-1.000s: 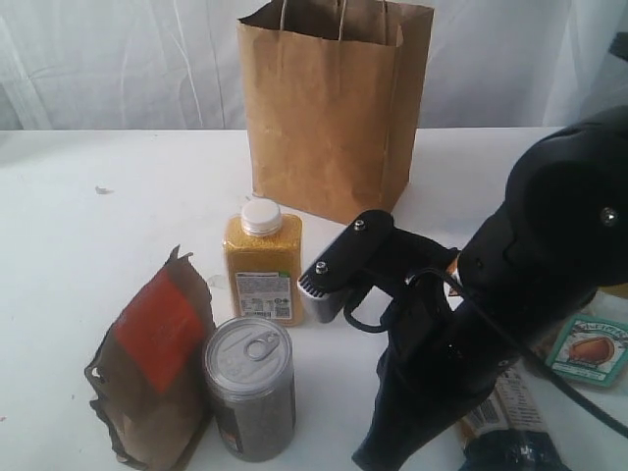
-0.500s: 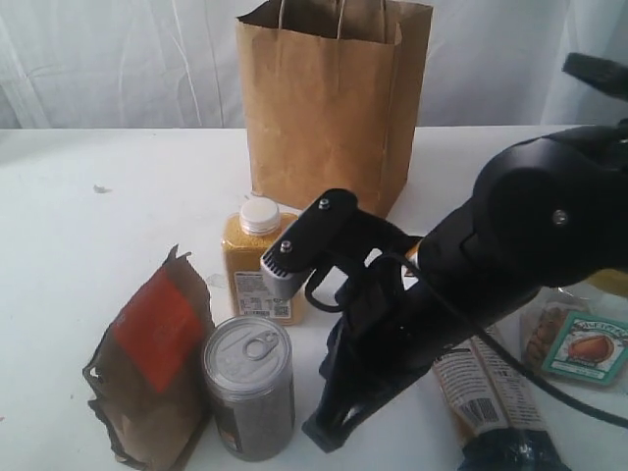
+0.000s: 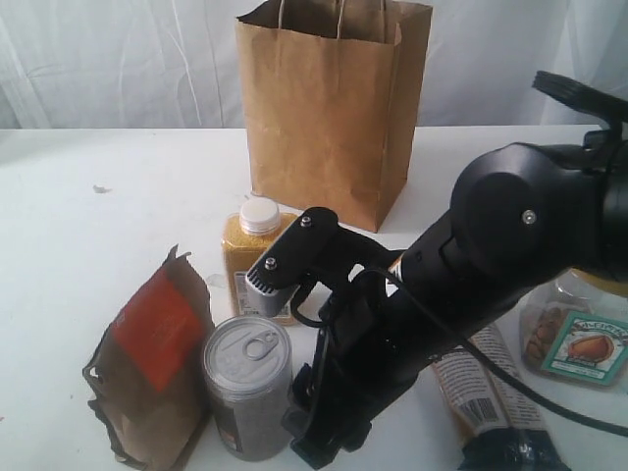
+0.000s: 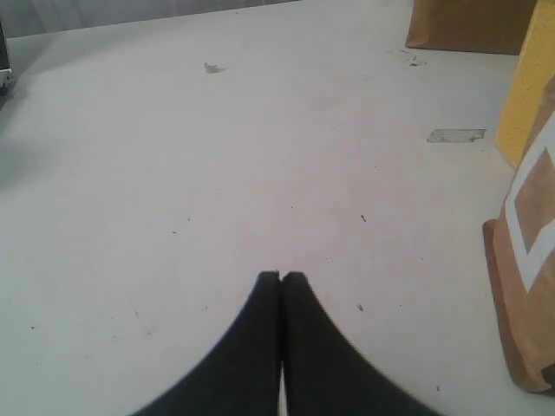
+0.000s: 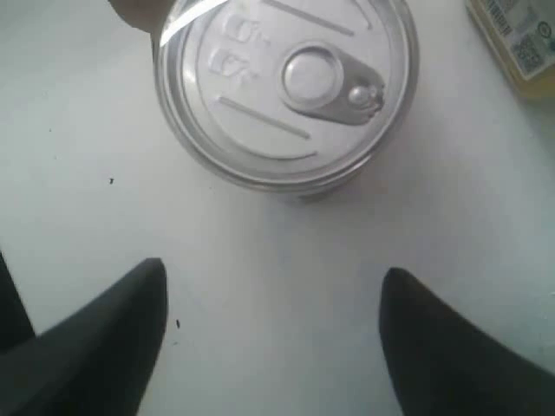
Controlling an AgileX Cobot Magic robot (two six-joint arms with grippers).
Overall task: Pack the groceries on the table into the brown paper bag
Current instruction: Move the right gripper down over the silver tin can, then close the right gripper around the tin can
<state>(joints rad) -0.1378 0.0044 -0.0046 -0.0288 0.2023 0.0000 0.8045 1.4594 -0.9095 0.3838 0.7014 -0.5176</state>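
White tabletop [image 3: 88,226] carries the groceries, with the brown paper bag [image 3: 329,108] standing upright at the back, well apart from the silver pull-tab can [image 5: 286,87]. The right gripper [image 5: 273,282] hangs just short of that can, jaws spread wide and empty; the can is ahead of the fingers, not yet between them. The left gripper [image 4: 280,279] rests with jaws pressed together over bare table.

A good grasp likely means advancing until both fingers straddle the can's wall, centred. The jaws should then close squarely and lift straight up, since the orange-labelled brown pouch [image 3: 152,358] stands right beside the can and the yellow-grain bottle [image 3: 235,245] is near.

Compared with a second ago, the right arm has swung leftward and lower, from beside the long pasta packet [image 3: 481,388] to the can. Bag, can and pouch have not moved.
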